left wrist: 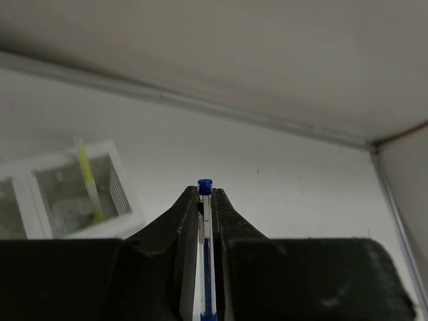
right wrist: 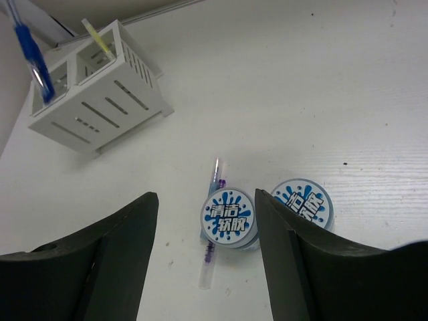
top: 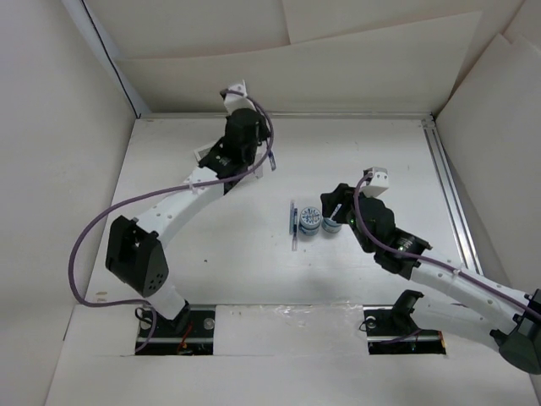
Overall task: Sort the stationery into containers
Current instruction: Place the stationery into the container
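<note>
My left gripper point(left wrist: 206, 195) is shut on a blue pen point(left wrist: 205, 227), which stands upright with its cap above the fingertips. In the right wrist view this pen point(right wrist: 31, 57) hangs over the left section of the white slatted organizer point(right wrist: 100, 90). A yellow-green pen point(right wrist: 96, 37) stands in the other section. My right gripper point(right wrist: 207, 200) is open above two blue-and-white tubs point(right wrist: 229, 217) point(right wrist: 301, 204). A clear pen with purple ink point(right wrist: 210, 257) lies beside the left tub. In the top view the left gripper point(top: 242, 139) covers most of the organizer point(top: 205, 156).
White walls enclose the table on the left, back and right. A metal rail point(top: 448, 194) runs along the right side. The tubs point(top: 309, 220) and the clear pen point(top: 293, 228) lie mid-table, just left of the right gripper point(top: 331, 210).
</note>
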Controlling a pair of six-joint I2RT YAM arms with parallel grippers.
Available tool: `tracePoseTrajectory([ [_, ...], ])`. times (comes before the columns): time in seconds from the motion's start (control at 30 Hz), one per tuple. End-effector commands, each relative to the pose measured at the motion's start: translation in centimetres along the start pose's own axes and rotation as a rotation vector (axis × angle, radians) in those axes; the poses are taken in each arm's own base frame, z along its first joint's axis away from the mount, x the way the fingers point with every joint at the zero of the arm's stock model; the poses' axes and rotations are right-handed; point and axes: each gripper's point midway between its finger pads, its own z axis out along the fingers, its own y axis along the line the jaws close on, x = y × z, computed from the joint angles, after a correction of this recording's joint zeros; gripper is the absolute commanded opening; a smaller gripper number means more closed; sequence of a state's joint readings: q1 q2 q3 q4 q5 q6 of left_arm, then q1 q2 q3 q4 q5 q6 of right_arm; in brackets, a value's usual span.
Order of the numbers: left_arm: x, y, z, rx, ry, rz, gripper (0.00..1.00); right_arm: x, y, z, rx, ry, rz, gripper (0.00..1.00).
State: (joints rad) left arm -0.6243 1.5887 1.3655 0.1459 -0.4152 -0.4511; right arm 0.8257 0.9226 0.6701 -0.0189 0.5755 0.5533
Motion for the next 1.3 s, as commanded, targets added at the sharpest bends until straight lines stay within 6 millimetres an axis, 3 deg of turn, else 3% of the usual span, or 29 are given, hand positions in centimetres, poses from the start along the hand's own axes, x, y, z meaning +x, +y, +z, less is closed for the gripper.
tracePoseTrajectory([
  [0.0, -6.8, 0.9, 1.4, -0.052, -0.160, -0.011, 0.00, -0.7, 0.4, 0.1, -0.012, -0.021, 0.020, 0.66],
  [0.03, -8.4, 2.1, 2.6, -0.094, -0.193, -0.004, 0.00, -1.0, 0.4, -0.1, -0.016, -0.027, 0.025, 0.66],
  [0.23, -11.4, 6.4, 7.4, -0.190, -0.266, 0.028, 0.00, -0.9, 0.6, -0.1, -0.024, -0.022, 0.025, 0.66],
  [0.27, -10.7, 7.1, 8.6, -0.206, -0.259, 0.042, 0.00, -0.9, 0.6, -0.1, -0.024, -0.022, 0.025, 0.66],
  [0.33, -11.6, 7.8, 9.6, -0.217, -0.286, 0.065, 0.00, -0.9, 0.6, -0.1, -0.024, -0.022, 0.025, 0.66],
  [0.5, -9.7, 8.9, 12.2, -0.252, -0.286, 0.149, 0.00, -0.9, 0.6, -0.1, -0.024, -0.022, 0.025, 0.66],
  [0.57, -10.0, 9.0, 12.4, -0.257, -0.308, 0.156, 0.00, -0.9, 0.6, -0.1, -0.024, -0.022, 0.025, 0.66],
  [0.63, -8.7, 9.4, 13.3, -0.265, -0.291, 0.176, 0.00, -1.1, 0.7, -0.1, -0.028, -0.029, 0.030, 0.66],
  [0.83, -7.7, 10.1, 13.6, -0.277, -0.298, 0.205, 0.00, -0.8, 0.7, 0.1, -0.024, -0.022, 0.025, 0.66],
  [1.0, -4.1, 10.4, 13.4, -0.293, -0.270, 0.245, 0.00, -0.8, 0.6, 0.1, -0.023, -0.022, 0.016, 0.66],
  [1.17, -2.7, 11.1, 13.0, -0.314, -0.261, 0.270, 0.03, -0.8, 0.6, 0.1, -0.023, -0.022, 0.016, 0.66],
  [1.23, -2.2, 11.3, 12.9, -0.317, -0.252, 0.275, 0.10, -1.1, 0.7, -0.1, -0.028, -0.029, 0.021, 0.66],
  [1.27, -3.0, 11.0, 12.6, -0.312, -0.267, 0.259, 0.15, -1.2, 0.4, 0.0, -0.020, -0.033, 0.023, 0.66],
])
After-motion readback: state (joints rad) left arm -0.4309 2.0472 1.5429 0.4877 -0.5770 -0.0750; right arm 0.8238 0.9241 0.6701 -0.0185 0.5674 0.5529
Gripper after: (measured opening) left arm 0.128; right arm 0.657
